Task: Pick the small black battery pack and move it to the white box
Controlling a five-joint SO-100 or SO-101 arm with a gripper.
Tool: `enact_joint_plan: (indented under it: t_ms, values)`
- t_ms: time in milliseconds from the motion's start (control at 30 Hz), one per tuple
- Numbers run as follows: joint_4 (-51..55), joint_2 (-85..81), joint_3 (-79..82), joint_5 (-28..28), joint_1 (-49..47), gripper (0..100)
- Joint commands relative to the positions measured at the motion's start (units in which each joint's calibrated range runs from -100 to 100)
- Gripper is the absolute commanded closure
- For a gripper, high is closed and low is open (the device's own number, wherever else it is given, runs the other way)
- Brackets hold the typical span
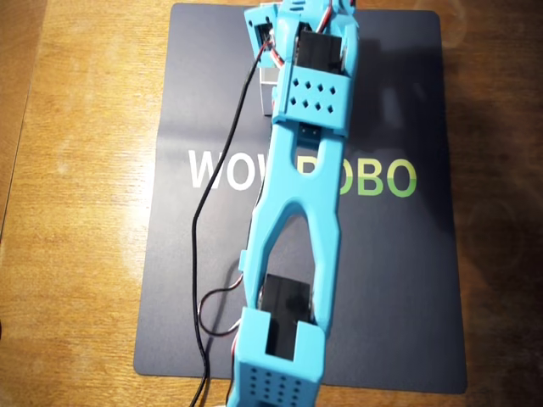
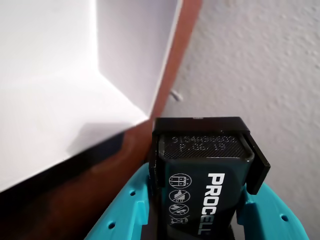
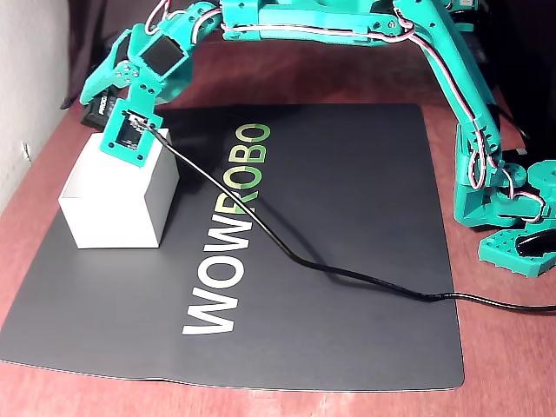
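My gripper (image 2: 200,202) is shut on the small black battery pack (image 2: 200,165), which carries white PROCELL lettering and sits between the teal fingers (image 2: 125,210). In the fixed view the gripper (image 3: 94,109) holds the pack (image 3: 104,108) in the air over the far rim of the open white box (image 3: 117,204). The wrist view shows the box's white inside (image 2: 60,85) up and to the left of the pack. In the overhead view the arm hides the gripper and the pack, and only a sliver of the box (image 1: 268,89) shows.
The box stands on the left part of a black WOWROBO mat (image 3: 347,226) on a wooden table. A black cable (image 3: 287,254) runs from the wrist across the mat. The arm's base (image 3: 486,187) stands at the right. A white wall (image 3: 26,61) is close to the left of the box.
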Motion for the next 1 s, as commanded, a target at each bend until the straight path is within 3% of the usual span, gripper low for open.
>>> enact_joint_plan:
  t_ms: [0, 467, 967]
  values:
    - [0.6, 0.1, -4.4, 0.1, 0.8, 92]
    - [9.3, 0.4, -4.4, 0.0, -0.3, 91]
    - [10.5, 0.4, -4.2, 0.1, -2.1, 88]
